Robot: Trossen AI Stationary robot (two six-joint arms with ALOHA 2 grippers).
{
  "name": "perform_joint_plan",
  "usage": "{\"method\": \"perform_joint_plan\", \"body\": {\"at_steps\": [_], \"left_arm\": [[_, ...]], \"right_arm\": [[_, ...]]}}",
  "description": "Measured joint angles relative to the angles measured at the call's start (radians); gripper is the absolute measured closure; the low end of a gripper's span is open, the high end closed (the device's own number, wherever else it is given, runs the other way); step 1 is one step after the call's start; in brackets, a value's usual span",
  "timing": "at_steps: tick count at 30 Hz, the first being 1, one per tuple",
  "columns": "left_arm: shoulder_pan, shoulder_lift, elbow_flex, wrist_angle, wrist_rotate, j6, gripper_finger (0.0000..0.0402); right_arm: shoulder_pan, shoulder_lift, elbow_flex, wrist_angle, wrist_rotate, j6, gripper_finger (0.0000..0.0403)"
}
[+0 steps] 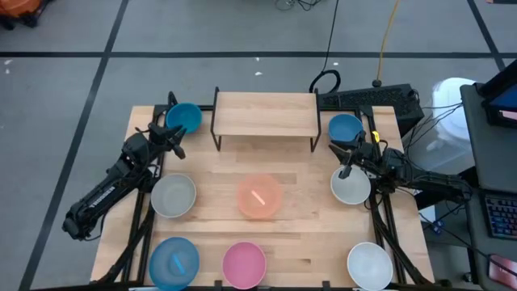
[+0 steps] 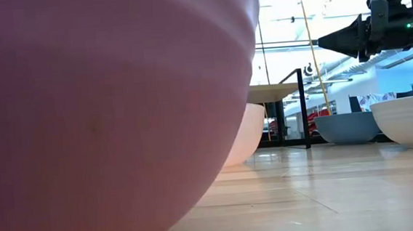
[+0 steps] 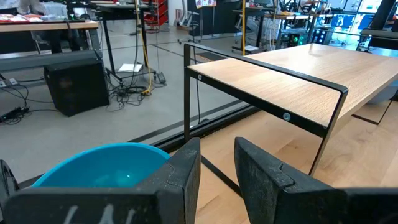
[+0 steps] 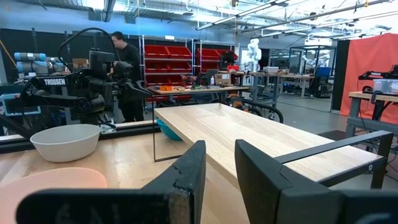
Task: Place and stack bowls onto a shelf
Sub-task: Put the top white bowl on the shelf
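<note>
The shelf (image 1: pixel 265 113) stands bare at the table's far middle on thin black legs. Several bowls sit on the tabletop on their bases: a teal one (image 1: pixel 184 117) left of the shelf, a blue one (image 1: pixel 345 127) right of it, a grey-white (image 1: pixel 174 195), an orange-pink (image 1: pixel 259 196) and a white one (image 1: pixel 350 185) in the middle row, and others along the near edge. My left gripper (image 1: pixel 174 139) hovers open just near of the teal bowl (image 3: pixel 102 165). My right gripper (image 1: pixel 346 153) hovers open between the blue and white bowls, facing the shelf (image 4: pixel 249 134).
A light blue bowl (image 1: pixel 174 263), a pink bowl (image 1: pixel 244 264) and a white bowl (image 1: pixel 370 265) line the near edge. The pink bowl (image 2: pixel 104 115) fills most of the low view. A person (image 4: pixel 127 68) stands in the room beyond the table's left side.
</note>
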Motion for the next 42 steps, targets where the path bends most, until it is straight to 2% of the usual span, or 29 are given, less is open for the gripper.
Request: {"method": "perform_joint_plan", "body": {"at_steps": [8, 12, 16, 23, 35, 38, 42], "left_arm": [[0.0, 0.0, 0.0, 0.0, 0.0, 0.0, 0.0298], [0.0, 0.0, 0.0, 0.0, 0.0, 0.0, 0.0298], [0.0, 0.0, 0.0, 0.0, 0.0, 0.0, 0.0298], [0.0, 0.0, 0.0, 0.001, 0.0, 0.0, 0.0298], [0.0, 0.0, 0.0, 0.004, 0.0, 0.0, 0.0298], [0.0, 0.0, 0.0, 0.004, 0.0, 0.0, 0.0298], [0.0, 0.0, 0.0, 0.003, 0.0, -0.002, 0.0298]], "right_arm": [[0.0, 0.002, 0.009, -0.002, 0.017, -0.073, 0.0321], [0.0, 0.022, 0.048, -0.027, 0.151, -0.118, 0.0321], [0.0, 0.046, 0.138, -0.058, 0.226, -0.187, 0.0321], [0.0, 0.141, 0.348, -0.349, 0.268, -0.2, 0.0321], [0.0, 0.439, 0.791, -0.872, 0.267, -0.181, 0.0321], [-0.001, 0.51, 0.871, -0.996, 0.266, -0.115, 0.0321], [-0.001, 0.599, 0.977, -1.138, 0.262, 0.12, 0.0321]]}}
